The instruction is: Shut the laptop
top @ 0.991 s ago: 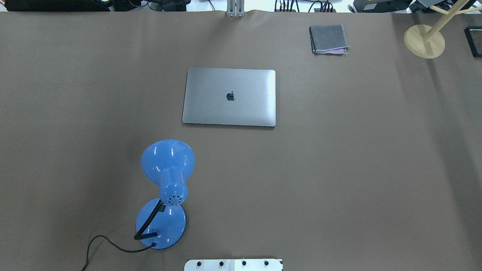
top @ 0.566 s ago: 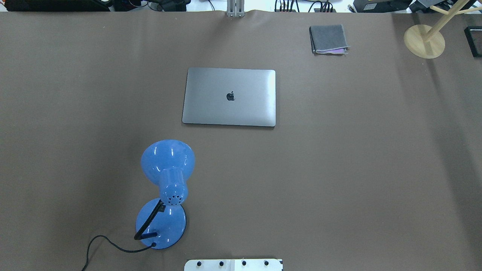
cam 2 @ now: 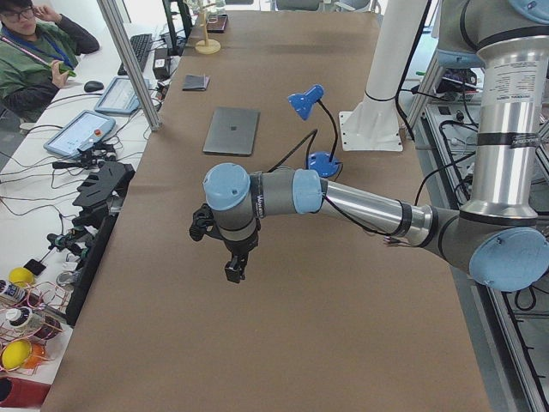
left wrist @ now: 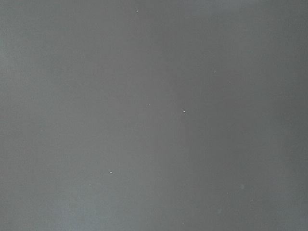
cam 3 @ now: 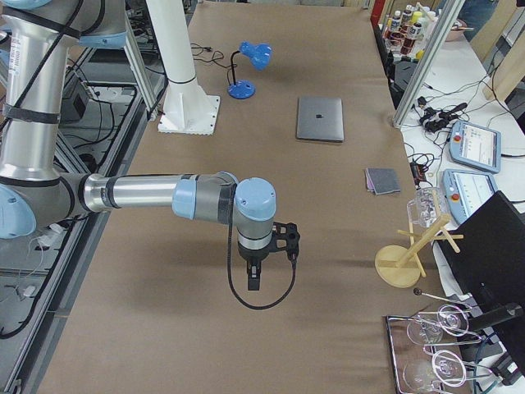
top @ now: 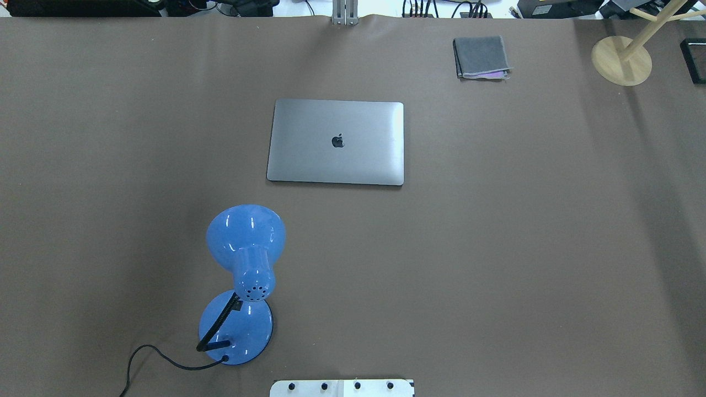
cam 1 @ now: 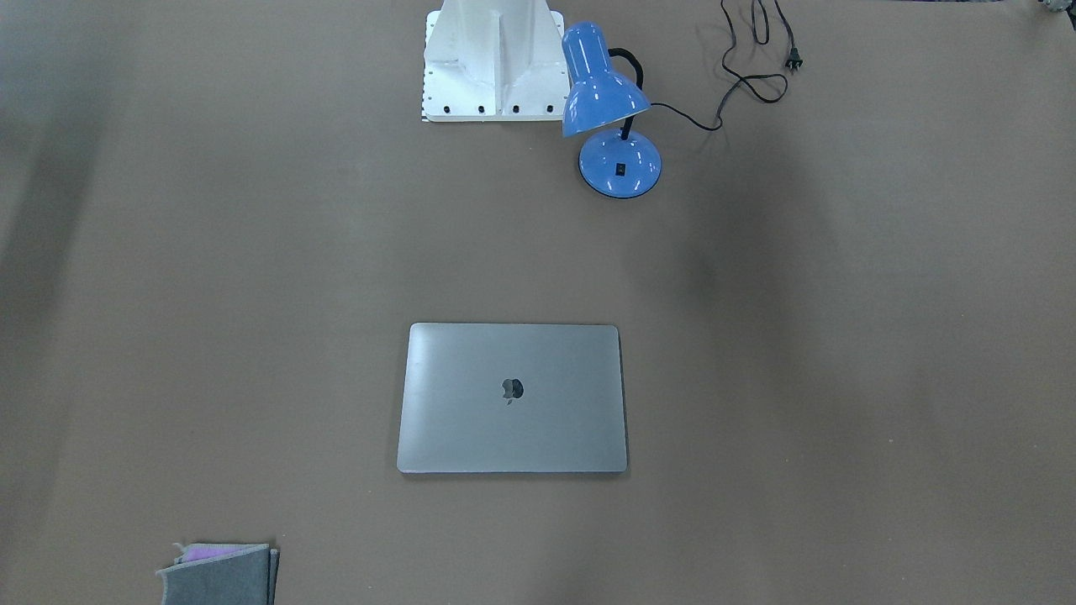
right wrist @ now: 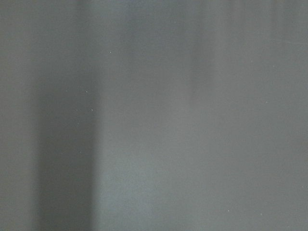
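Note:
The grey-silver laptop (top: 336, 142) lies flat on the brown table with its lid down and the dark apple logo up. It also shows in the front-facing view (cam 1: 513, 398), the exterior left view (cam 2: 232, 130) and the exterior right view (cam 3: 320, 118). My left gripper (cam 2: 234, 269) hangs over the table's left end, far from the laptop. My right gripper (cam 3: 253, 281) hangs over the table's right end, also far from it. Each shows only in a side view, so I cannot tell whether it is open or shut. Both wrist views show only bare table.
A blue desk lamp (top: 244, 278) with a black cord stands near the robot's base plate (top: 342, 388). A grey folded cloth (top: 481, 57) lies at the far right. A wooden stand (top: 622, 59) is at the far right corner. A person (cam 2: 34, 60) sits beyond the far edge.

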Robot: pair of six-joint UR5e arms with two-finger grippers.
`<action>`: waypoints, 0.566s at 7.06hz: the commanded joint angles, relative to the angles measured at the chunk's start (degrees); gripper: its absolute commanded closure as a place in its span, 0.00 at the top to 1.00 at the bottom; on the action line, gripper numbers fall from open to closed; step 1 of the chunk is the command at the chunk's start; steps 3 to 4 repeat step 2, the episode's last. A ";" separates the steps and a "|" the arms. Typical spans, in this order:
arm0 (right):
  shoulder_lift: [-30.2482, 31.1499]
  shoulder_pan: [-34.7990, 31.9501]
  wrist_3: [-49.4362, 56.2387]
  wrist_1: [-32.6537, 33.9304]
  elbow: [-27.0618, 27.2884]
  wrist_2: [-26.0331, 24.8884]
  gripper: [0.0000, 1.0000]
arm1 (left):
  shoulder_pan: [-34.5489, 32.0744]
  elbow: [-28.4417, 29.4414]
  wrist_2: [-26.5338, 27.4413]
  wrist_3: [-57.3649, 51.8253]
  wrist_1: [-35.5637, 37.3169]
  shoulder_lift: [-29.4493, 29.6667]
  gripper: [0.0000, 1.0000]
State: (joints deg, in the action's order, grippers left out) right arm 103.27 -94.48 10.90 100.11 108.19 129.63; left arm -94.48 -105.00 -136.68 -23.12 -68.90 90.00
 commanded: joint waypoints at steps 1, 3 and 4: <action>0.00 0.09 0.00 0.00 0.00 0.01 1.00 | 0.00 -0.03 0.01 0.00 0.00 0.00 0.99; 0.00 0.09 0.00 -0.09 0.09 0.01 1.00 | 0.00 0.06 0.01 0.00 0.09 0.00 0.99; 0.00 0.09 0.00 -0.09 0.09 0.01 1.00 | 0.00 0.06 0.01 0.00 0.09 0.00 0.99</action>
